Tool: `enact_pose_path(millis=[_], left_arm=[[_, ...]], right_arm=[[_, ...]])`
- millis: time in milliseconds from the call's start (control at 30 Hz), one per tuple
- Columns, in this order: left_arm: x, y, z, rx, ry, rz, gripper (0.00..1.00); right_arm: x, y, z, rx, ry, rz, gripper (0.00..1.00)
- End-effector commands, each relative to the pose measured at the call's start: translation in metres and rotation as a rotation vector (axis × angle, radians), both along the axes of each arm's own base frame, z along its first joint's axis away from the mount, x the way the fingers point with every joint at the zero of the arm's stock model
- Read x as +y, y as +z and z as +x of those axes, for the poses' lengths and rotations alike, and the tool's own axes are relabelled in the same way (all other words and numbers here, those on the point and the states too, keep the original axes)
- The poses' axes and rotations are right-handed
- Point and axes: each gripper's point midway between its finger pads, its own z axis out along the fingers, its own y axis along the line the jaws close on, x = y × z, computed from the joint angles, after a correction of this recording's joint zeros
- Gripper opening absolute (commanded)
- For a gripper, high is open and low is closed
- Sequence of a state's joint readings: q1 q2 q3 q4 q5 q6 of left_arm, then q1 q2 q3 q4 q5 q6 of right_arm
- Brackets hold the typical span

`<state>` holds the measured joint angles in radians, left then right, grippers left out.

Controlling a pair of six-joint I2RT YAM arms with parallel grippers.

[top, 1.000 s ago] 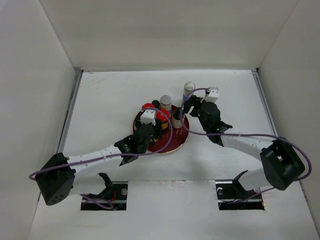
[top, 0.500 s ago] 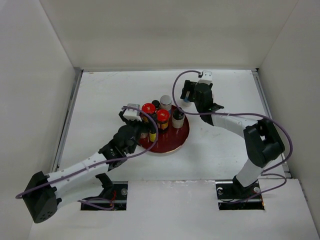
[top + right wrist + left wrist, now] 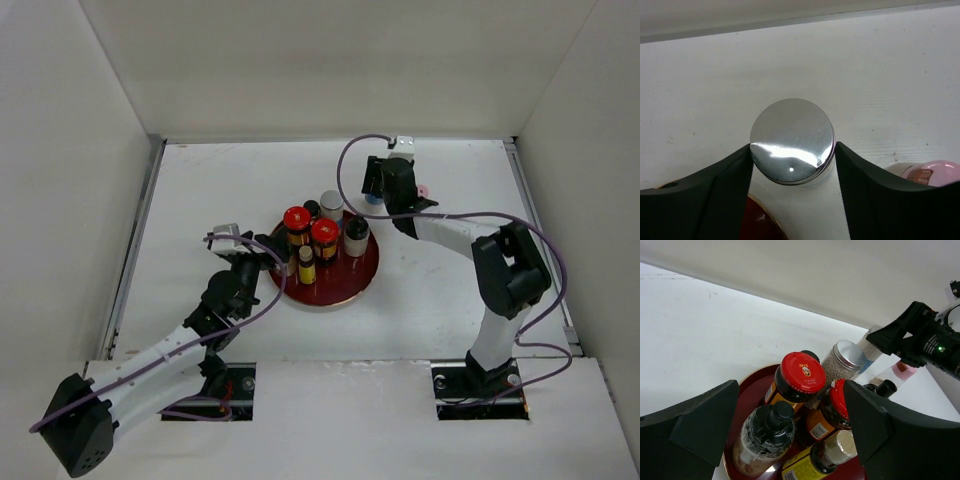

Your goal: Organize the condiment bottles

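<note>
Spanning white walled tabletop (image 3: 200, 185), left pincer (image 3: 790, 386) wide, empty; right pincer (image 3: 793, 151) clasping silver-lidded bottle (image 3: 790, 132)

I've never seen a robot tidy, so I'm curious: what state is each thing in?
Left jaws: open, empty.
Right jaws: astride the silver-capped bottle; grip unclear.
Silver-capped bottle: upright, capped, off the plate.
Pink-capped bottle: capped, off the plate.
Two red-lidded jars: upright, lidded, on the plate.
Yellow bottle: capped, on the plate.
</note>
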<state>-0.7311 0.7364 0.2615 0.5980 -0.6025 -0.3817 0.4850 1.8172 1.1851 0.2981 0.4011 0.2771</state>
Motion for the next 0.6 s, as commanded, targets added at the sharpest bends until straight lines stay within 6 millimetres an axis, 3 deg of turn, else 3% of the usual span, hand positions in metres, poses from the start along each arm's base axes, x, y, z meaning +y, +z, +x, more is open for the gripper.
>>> enact_pose_path(millis=[0, 67, 133, 267, 433, 567], left_arm=[[0.000, 0.014, 0.002, -0.046, 0.002, -0.083, 0.86], [0.000, 0.012, 0.003, -0.041, 0.005, -0.078, 0.86], [0.002, 0.009, 0.002, -0.038, 0.014, -0.080, 0.86], [0.008, 0.009, 0.003, -0.043, 0.030, -0.090, 0.86], [0.011, 0.006, 0.005, -0.035, 0.038, -0.100, 0.86], [0.012, 0.003, 0.006, -0.026, 0.041, -0.109, 0.86]], right_arm=[[0.005, 0.027, 0.018, -0.073, 0.000, 0.014, 0.65], [0.006, 0.036, 0.020, -0.098, 0.001, 0.022, 0.55], [0.005, 0.052, 0.018, -0.144, -0.004, 0.036, 0.52], [-0.007, 0.107, 0.002, -0.273, -0.023, 0.080, 0.51], [-0.027, 0.183, -0.042, -0.428, -0.034, 0.141, 0.50], [-0.029, 0.220, -0.085, -0.503, 0.003, 0.198, 0.50]])
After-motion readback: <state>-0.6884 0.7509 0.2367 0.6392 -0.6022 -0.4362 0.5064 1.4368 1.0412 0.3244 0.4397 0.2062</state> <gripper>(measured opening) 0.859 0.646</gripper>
